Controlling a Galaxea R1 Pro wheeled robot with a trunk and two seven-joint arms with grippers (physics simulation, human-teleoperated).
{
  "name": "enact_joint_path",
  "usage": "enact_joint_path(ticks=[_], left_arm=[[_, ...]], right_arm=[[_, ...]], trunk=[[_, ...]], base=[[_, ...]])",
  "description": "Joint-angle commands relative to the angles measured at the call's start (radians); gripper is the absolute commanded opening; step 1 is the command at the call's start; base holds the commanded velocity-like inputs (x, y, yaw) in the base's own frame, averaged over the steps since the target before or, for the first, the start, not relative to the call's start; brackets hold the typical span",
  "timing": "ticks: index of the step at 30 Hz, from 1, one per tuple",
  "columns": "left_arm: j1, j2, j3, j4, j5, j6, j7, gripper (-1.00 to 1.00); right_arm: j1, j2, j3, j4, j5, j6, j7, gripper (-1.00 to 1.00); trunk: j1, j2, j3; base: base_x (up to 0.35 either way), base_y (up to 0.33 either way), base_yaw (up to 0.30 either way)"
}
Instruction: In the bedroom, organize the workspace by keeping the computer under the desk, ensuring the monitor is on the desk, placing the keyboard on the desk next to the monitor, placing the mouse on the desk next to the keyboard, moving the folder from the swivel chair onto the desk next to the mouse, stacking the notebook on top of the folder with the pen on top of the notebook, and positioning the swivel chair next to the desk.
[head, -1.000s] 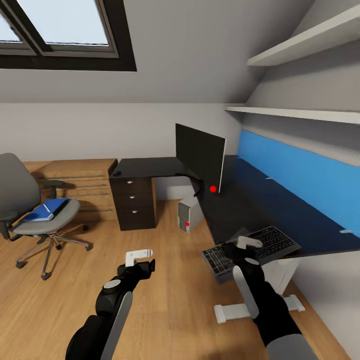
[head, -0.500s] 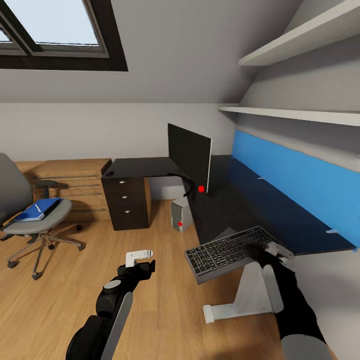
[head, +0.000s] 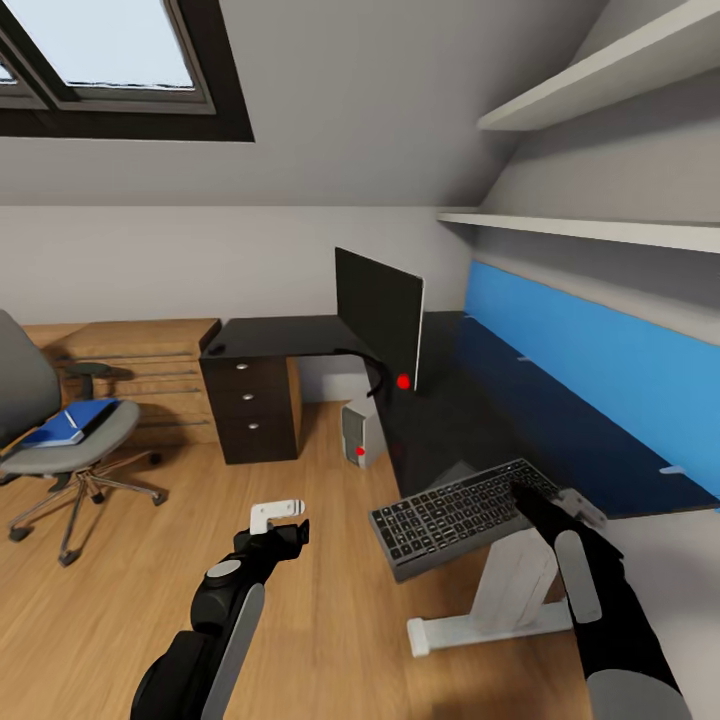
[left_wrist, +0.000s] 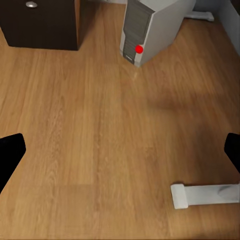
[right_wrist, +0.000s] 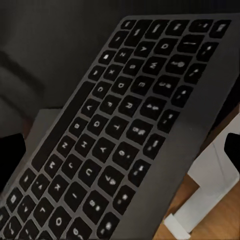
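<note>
The black worktop ran along the blue wall panel, with the monitor standing on it and the computer on the floor beneath. The swivel chair stood well apart, carrying the folder. The keyboard was held in the air in front of the worktop's near edge, my right gripper clamped on it. My left gripper hung spread and empty over the floor.
</note>
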Motion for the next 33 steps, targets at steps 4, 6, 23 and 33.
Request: enact_joint_path(ticks=[4,6,23,33], left_arm=[[-0.001,0.001,0.0,-0.004,0.011,0.003,0.01,1.0],[-0.001,0.001,0.003,-0.006,0.011,0.003,0.01,1.0],[-0.001,0.0,0.08,-0.039,0.012,0.002,0.01,1.0],[-0.001,-0.001,0.08,-0.039,0.013,0.001,0.01,1.0]], right_arm=[[-0.001,-0.007,-0.014,-0.002,-0.015,0.004,-0.007,1.0],[-0.001,-0.008,-0.016,-0.002,-0.015,0.004,-0.006,1.0],[-0.001,-0.01,-0.127,0.001,-0.016,0.004,-0.007,1.0],[-0.001,-0.008,-0.128,0.02,-0.016,0.005,-0.008,1.0]], trunk=[[0.0,-0.001,-0.001],[0.0,-0.001,-0.001],[0.0,-0.001,-0.001],[0.0,-0.001,-0.001]], base=[[0.293,0.0,0.0],[0.257,0.0,0.0],[0.025,0.0,0.0],[0.0,0.0,0.0]])
